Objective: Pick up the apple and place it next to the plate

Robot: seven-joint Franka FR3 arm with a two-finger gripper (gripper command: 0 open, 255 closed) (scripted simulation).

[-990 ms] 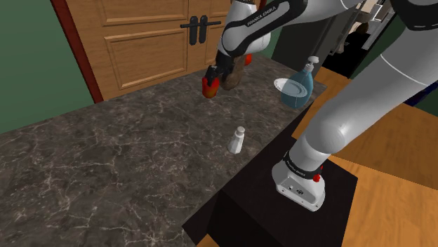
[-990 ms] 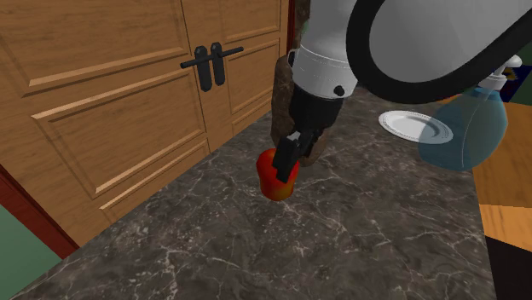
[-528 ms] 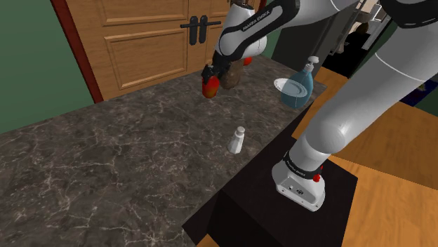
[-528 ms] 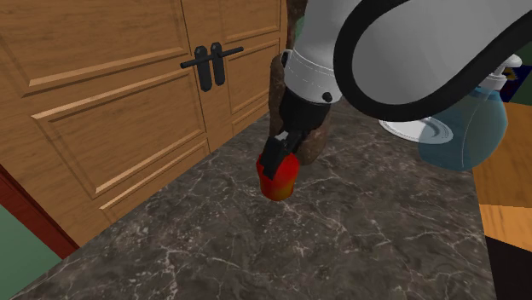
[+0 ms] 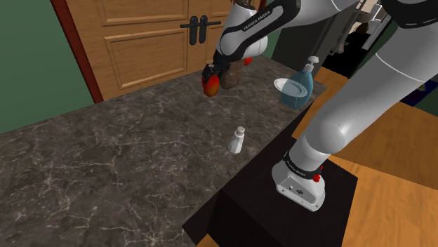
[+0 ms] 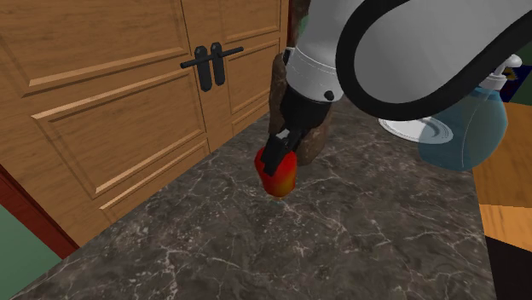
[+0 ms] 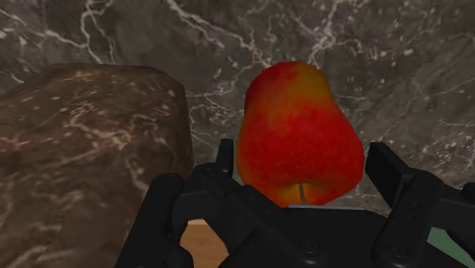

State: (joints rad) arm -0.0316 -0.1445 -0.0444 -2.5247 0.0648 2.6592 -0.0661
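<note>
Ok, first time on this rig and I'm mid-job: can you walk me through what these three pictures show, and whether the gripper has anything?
The machine is one white robot arm on a black box, ending in a black two-finger gripper. The shoulder view looks down over the dark marbled counter from beside the box. The second exterior view is closer in, facing wooden cabinet doors. The wrist view looks along the fingers. On the counter are a white plate, a blue spray bottle near it, a small white shaker and a brown rock-like lump. The fingers are shut on a red-and-yellow apple, right by the lump and some way from the plate.
</note>
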